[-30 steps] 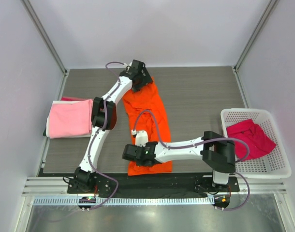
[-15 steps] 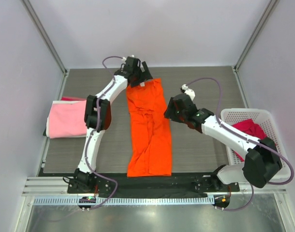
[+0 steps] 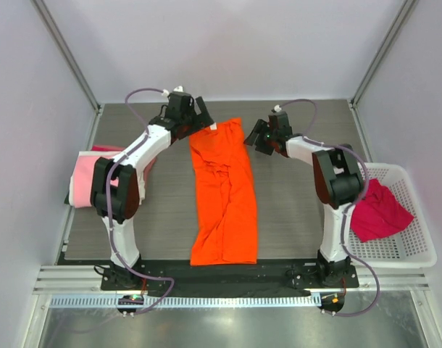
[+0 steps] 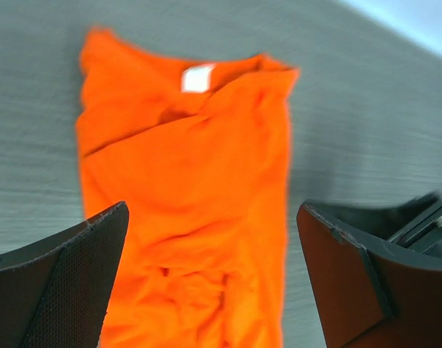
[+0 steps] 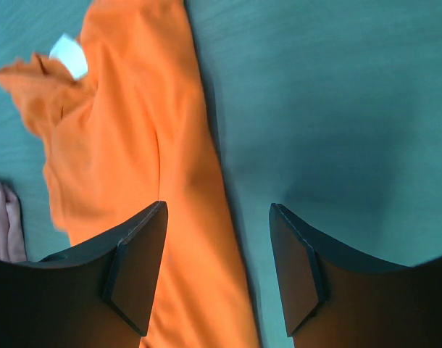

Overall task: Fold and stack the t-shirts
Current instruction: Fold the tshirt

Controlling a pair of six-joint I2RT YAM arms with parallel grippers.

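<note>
Collar of orange t-shirt (image 3: 222,192) at upper centre, between left gripper (image 3: 201,118) and right gripper (image 3: 255,138); both spread apart, empty.

Flat tee (image 3: 222,196) in centre, folded tees (image 3: 87,181) at left edge, basket (image 3: 395,250) w/ another tee (image 3: 380,212) at right.

At least four tees: orange tee (image 3: 222,192), light pink tee (image 3: 81,180), two magenta tees (image 3: 380,212). One basket (image 3: 409,250). Two arms: left arm (image 3: 150,141), right arm (image 3: 335,185).
</note>
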